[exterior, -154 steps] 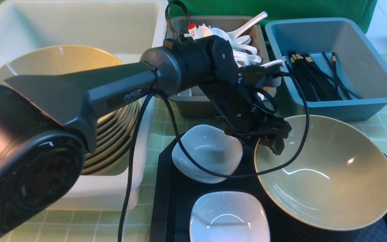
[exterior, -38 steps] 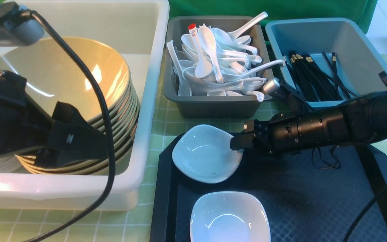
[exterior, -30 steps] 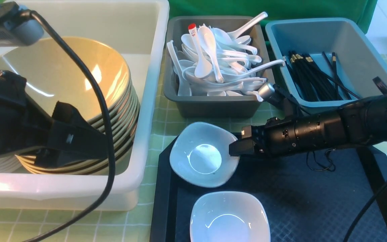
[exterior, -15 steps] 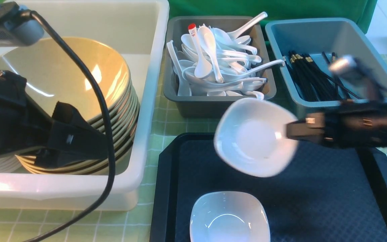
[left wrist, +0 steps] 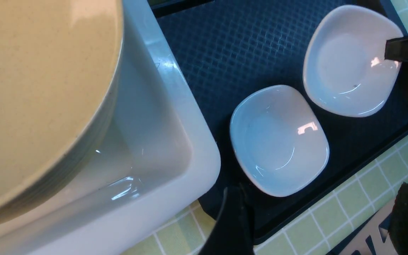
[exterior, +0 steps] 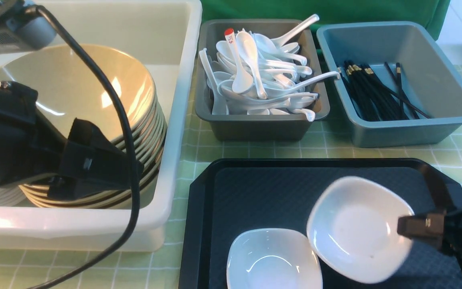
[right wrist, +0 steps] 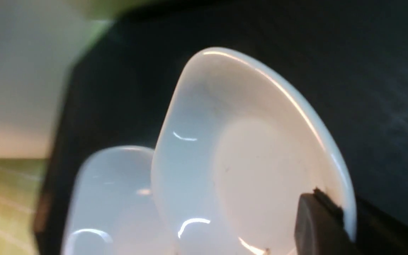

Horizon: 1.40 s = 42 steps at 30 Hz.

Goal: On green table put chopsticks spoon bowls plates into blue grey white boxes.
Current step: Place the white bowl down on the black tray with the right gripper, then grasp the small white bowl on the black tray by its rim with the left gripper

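My right gripper (exterior: 405,229) is shut on the rim of a white plate (exterior: 353,228) and holds it tilted over the near right of the black tray (exterior: 255,188). It also shows in the right wrist view (right wrist: 246,152), with one finger (right wrist: 317,226) over its rim. A second white plate (exterior: 273,259) lies on the tray beside it. My left gripper (exterior: 94,168) is open and empty over the white tub (exterior: 183,80), by the stack of tan bowls (exterior: 74,96). The left wrist view shows both plates (left wrist: 345,71) (left wrist: 278,141).
The grey bin (exterior: 255,128) holds several white spoons and the red-tipped spoon (exterior: 231,40). The blue bin (exterior: 415,132) holds the black chopsticks (exterior: 369,90). Green table cloth (exterior: 327,150) shows between bins and tray. The left arm's cable hangs before the tub.
My right gripper lifted the far plate off the tray and has carried it right and toward the near side, beside the second plate. The left arm has risen and moved from the tray to over the tub.
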Tool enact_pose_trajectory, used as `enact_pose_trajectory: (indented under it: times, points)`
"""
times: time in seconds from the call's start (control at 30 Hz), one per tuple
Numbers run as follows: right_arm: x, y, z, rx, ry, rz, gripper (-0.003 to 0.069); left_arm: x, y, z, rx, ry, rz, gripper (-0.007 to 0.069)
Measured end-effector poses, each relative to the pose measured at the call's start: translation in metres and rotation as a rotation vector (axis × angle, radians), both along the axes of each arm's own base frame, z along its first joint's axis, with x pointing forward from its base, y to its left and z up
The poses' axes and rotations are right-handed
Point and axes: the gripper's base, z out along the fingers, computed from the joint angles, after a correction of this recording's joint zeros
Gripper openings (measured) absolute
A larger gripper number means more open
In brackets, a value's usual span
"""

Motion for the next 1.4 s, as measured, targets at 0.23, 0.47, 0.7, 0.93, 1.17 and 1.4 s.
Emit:
enact_pose_trajectory:
  times: [0.23, 0.47, 0.7, 0.93, 1.17, 1.4]
  points:
    - [-0.002, -0.001, -0.004, -0.010, 0.009, -0.012, 0.0118, 0.002, -0.002, 0.002, -0.030, -0.026, 0.011, 0.0501]
    - [-0.003, -0.003, -0.005, -0.041, 0.006, -0.005, 0.0283, 0.004, -0.003, 0.005, -0.061, -0.052, 0.020, 0.0501]
    - [-0.004, -0.003, -0.005, -0.082, 0.002, 0.027, 0.0412, 0.004, -0.004, 0.005, -0.061, -0.046, 0.010, 0.0501]
    - [-0.007, -0.003, -0.004, -0.104, -0.008, 0.065, 0.0424, 0.002, -0.006, 0.006, -0.092, -0.036, 0.002, 0.0501]
    - [-0.012, 0.000, 0.048, -0.173, -0.172, 0.167, 0.0425, 0.010, -0.011, 0.002, -0.130, 0.008, -0.005, 0.0501]
    - [-0.034, 0.009, 0.111, -0.191, -0.293, 0.306, 0.0425, 0.036, -0.026, -0.012, -0.197, 0.112, -0.089, 0.0501]
